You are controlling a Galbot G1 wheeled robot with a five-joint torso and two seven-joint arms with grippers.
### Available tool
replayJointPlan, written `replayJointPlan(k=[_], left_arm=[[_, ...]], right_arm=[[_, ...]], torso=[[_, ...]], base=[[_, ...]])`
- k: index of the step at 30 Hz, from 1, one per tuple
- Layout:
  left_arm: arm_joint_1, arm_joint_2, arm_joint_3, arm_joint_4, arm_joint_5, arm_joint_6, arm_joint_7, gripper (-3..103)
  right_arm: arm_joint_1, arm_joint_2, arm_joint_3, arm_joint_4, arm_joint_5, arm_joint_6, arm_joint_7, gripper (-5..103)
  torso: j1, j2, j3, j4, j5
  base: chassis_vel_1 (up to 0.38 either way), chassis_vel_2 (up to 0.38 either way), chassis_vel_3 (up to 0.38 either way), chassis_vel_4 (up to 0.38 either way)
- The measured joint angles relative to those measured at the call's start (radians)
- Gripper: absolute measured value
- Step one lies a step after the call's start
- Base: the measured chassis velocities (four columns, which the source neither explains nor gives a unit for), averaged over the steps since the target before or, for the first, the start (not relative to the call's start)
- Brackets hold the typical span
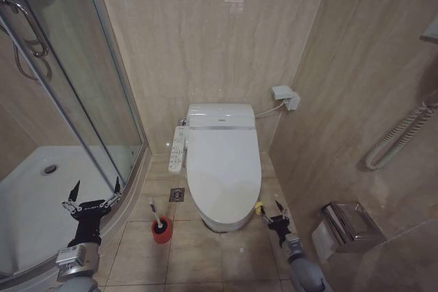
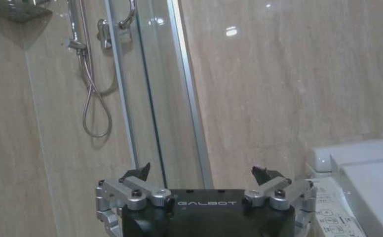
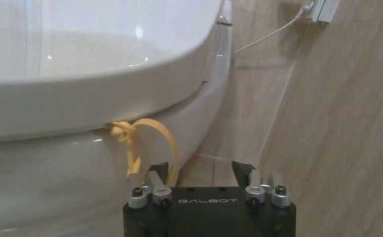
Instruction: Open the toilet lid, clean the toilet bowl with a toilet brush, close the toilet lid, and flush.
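— Where does the job stand?

— The lid point(image 1: 224, 162) lies shut over the bowl point(image 1: 220, 221), so nothing has begun. My right gripper point(image 1: 271, 213) hangs low at the bowl's right front, fingers open and empty, just beside the yellow tie point(image 3: 135, 143) at the lid's edge, which I judge is my handle for lifting.

— And the left?

— My left gripper point(image 1: 94, 191) waits wide open, holding nothing, by the shower door point(image 1: 82, 87). The brush point(image 1: 157, 215) stands in its red cup point(image 1: 162, 230) on the floor between us.

toilet bowl point(image 1: 222, 222): inside hidden under shut toilet lid point(image 1: 223, 169) | toilet brush point(image 1: 157, 215): bristles hidden in cup
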Motion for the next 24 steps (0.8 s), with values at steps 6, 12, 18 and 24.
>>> replayJointPlan(k=[6, 12, 18, 24], left_arm=[[0.0, 0.0, 0.0, 0.0, 0.0, 0.0, 0.0, 100], [0.0, 0.0, 0.0, 0.0, 0.0, 0.0, 0.0, 100], [0.0, 0.0, 0.0, 0.0, 0.0, 0.0, 0.0, 100], [0.0, 0.0, 0.0, 0.0, 0.0, 0.0, 0.0, 100]], right_arm=[[0.001, 0.023, 0.012, 0.007, -0.001, 0.001, 0.002, 63], [-0.003, 0.037, 0.023, 0.016, -0.005, 0.001, 0.002, 36], [-0.012, 0.039, 0.029, 0.026, -0.007, 0.0, 0.003, 9], [-0.022, 0.038, 0.045, 0.055, 0.004, 0.001, 0.005, 2]], torso=[[0.0, 0.0, 0.0, 0.0, 0.0], [0.0, 0.0, 0.0, 0.0, -0.0001], [0.0, 0.0, 0.0, 0.0, 0.0], [0.0, 0.0, 0.0, 0.0001, 0.0001]], base=[[0.0, 0.0, 0.0, 0.0], [0.0, 0.0, 0.0, 0.0], [0.0, 0.0, 0.0, 0.0], [0.0, 0.0, 0.0, 0.0]])
